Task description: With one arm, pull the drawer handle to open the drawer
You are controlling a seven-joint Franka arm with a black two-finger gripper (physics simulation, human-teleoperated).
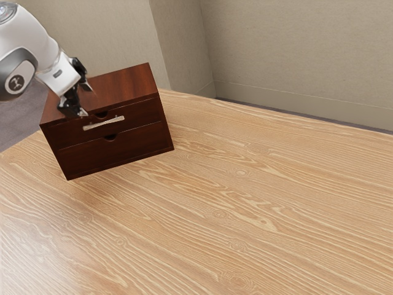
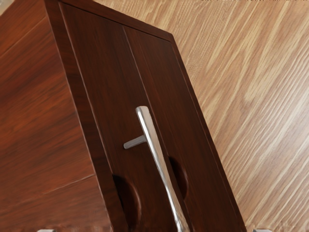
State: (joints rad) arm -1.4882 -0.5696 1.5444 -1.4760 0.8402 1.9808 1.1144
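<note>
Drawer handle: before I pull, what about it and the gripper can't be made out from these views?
- The handle: in the wrist view its end nearest the hand runs off the picture's edge, so a second mounting post cannot be confirmed.
- The gripper: in the exterior view it is black against the dark cabinet, so contact with the handle cannot be judged.
- The cabinet's back and far side: exterior view, hidden by its own body.

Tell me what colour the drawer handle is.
Shiny silver metal; the handle shows best in the wrist view.
</note>
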